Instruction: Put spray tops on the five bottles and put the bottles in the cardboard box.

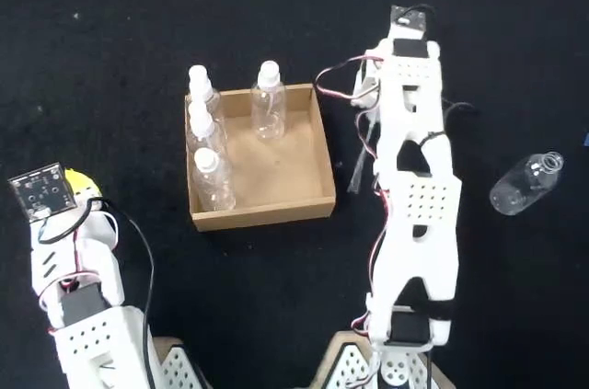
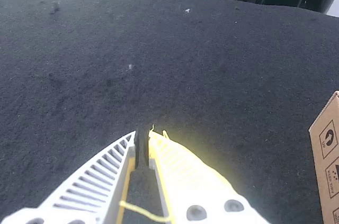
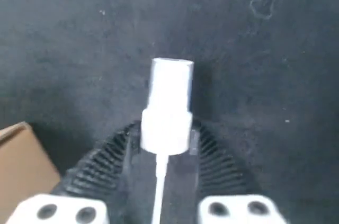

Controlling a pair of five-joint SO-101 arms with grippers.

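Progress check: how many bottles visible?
5 clear plastic bottles: three along the brown cardboard box's left wall, one by its far wall, one lying uncapped on the black table.

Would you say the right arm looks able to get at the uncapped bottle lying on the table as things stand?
Probably yes: the bottle lies on the table beside that arm, with nothing between them. But the right hand is shut on a spray top, so it could not grasp it.

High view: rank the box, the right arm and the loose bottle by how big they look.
1. Right arm, though it stands nearer the camera, so its lead is unsure.
2. Box.
3. Loose bottle, plainly the smallest.
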